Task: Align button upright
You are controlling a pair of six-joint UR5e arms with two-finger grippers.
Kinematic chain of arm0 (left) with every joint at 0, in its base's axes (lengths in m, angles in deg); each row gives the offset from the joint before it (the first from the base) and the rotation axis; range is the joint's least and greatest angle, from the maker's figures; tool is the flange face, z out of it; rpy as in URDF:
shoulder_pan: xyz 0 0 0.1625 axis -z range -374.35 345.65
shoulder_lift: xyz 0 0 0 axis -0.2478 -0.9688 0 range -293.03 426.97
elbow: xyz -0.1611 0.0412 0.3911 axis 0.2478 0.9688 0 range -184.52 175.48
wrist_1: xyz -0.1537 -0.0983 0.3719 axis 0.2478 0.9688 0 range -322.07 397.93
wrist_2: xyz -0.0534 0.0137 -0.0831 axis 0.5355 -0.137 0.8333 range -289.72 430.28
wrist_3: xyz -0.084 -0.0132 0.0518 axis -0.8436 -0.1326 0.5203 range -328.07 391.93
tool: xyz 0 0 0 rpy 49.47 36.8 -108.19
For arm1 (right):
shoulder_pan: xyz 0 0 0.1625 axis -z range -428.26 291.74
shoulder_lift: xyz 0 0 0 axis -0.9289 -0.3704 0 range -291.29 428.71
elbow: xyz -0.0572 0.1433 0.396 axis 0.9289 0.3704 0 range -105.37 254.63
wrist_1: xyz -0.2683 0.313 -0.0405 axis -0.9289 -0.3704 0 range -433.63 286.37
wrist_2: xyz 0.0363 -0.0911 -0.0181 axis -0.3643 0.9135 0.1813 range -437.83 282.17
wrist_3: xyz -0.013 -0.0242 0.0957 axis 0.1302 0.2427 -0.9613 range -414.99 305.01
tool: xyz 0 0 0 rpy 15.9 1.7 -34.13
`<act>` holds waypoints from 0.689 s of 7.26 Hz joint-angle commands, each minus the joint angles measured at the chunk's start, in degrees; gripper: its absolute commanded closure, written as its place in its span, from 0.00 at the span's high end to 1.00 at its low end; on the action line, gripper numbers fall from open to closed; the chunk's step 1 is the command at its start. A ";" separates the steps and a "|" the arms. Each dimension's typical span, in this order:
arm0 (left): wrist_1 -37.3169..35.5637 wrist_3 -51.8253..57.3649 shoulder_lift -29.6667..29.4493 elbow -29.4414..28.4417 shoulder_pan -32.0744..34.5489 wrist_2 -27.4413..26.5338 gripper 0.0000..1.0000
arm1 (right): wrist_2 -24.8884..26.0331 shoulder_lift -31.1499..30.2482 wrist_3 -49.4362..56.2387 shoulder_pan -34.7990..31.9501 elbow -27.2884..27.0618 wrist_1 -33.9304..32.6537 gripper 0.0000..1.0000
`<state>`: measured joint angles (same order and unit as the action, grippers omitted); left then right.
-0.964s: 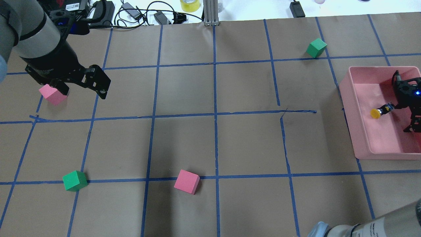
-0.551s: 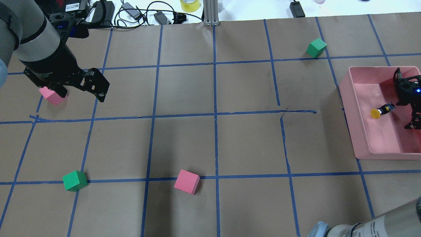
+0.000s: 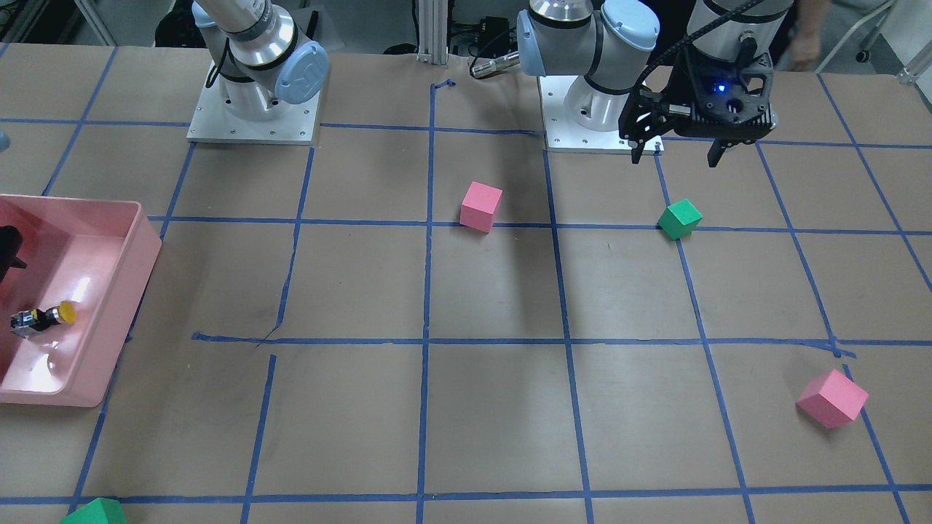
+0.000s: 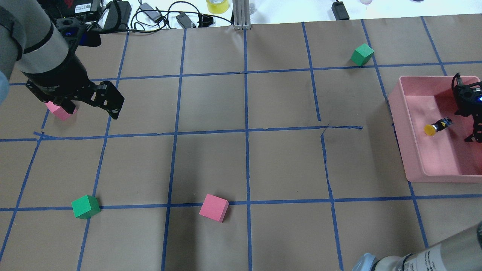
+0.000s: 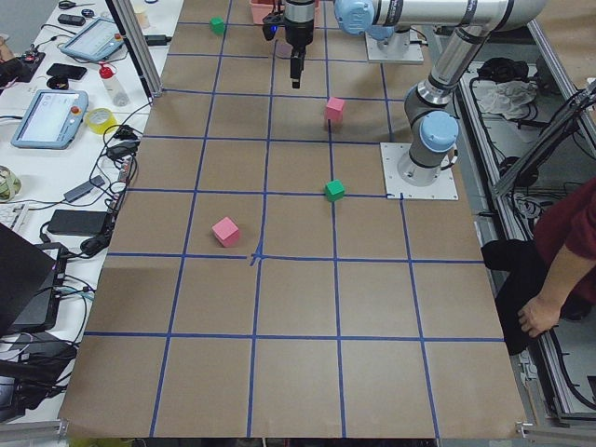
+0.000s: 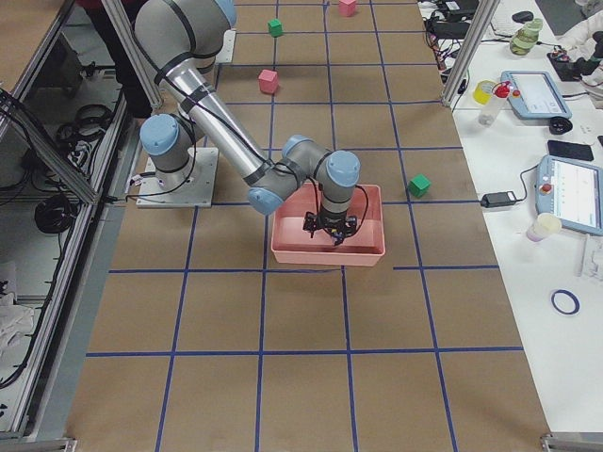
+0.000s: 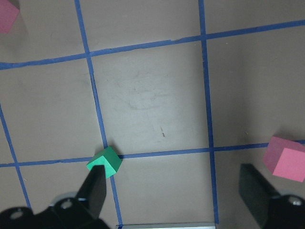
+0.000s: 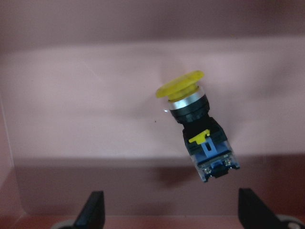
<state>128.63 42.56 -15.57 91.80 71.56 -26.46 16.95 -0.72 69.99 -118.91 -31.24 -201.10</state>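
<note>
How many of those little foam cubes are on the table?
4. The near pink cube and near green cube sit by the front tape line; the far pink cube is partly beneath the left gripper; the far green cube is far right. None seems hidden.

The right gripper (image 4: 463,126) has backed away from the button (image 4: 437,126). A second ago one of its fingers was right beside the button's blue end. Now a little bit of the pink tray (image 4: 404,146) shows between them (the gap grew bit by bit). In the overhead view the gripper has slid up a little.

The left gripper (image 4: 92,113) has barely moved. It now hides more of the pink cube (image 4: 60,113) under it, but a good part still peeks out.
</note>
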 commanded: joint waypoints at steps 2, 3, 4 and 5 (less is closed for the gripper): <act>-0.09 0.00 0.01 0.01 0.05 -0.73 1.00 | -0.56 0.53 4.46 0.47 0.41 -0.06 1.00; -0.09 0.00 0.01 0.01 -0.04 -0.73 1.00 | -0.65 0.53 4.47 1.08 0.32 0.03 1.00; -0.09 0.00 0.01 0.01 -0.04 -0.73 1.00 | -0.74 0.53 4.47 1.09 0.23 0.03 1.00; -0.09 0.00 0.01 0.01 0.04 -0.73 1.00 | -1.35 0.53 4.47 1.17 0.23 0.03 1.00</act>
<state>128.54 42.56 -15.56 91.81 71.55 -27.19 16.11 -0.20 74.37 -117.89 -30.97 -201.08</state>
